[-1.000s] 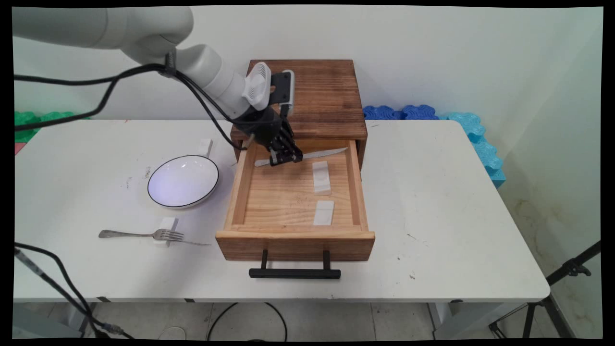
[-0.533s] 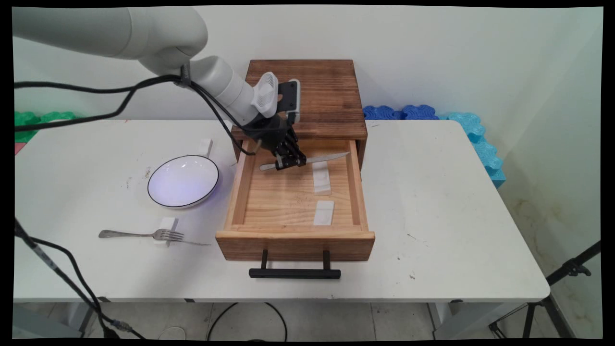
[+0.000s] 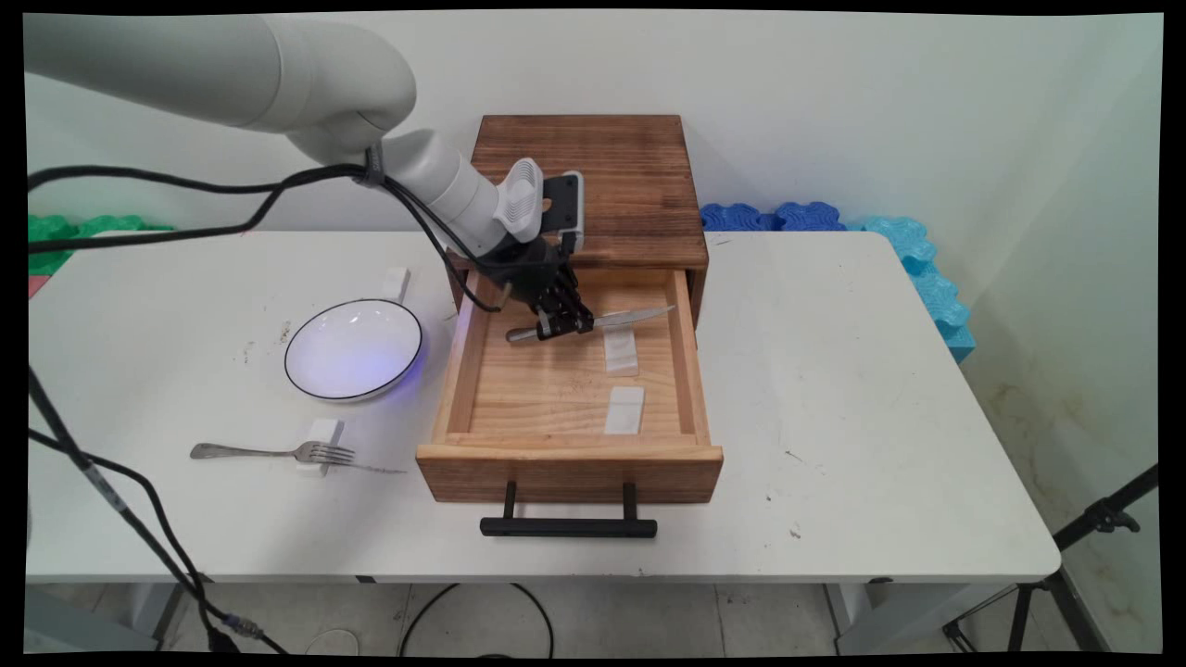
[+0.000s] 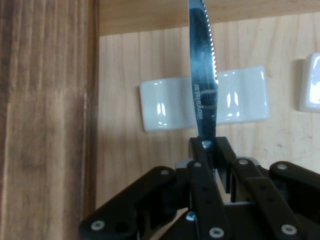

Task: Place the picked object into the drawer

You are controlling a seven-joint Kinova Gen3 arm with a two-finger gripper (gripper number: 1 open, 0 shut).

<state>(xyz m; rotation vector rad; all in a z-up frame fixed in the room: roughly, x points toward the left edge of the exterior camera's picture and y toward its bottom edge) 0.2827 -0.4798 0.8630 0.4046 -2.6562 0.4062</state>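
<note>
The knife (image 3: 593, 323) has come lower, clamped in the tilted gripper (image 3: 559, 324).

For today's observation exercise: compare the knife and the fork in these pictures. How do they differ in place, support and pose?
1. The knife hangs above the open drawer; the fork is out on the table.
2. The knife is clamped in the gripper; nothing holds the fork.
3. The knife is clear of the white rests in the drawer; the fork's head lies on a small white rest.
Both are plain metal cutlery lying roughly level.
</note>
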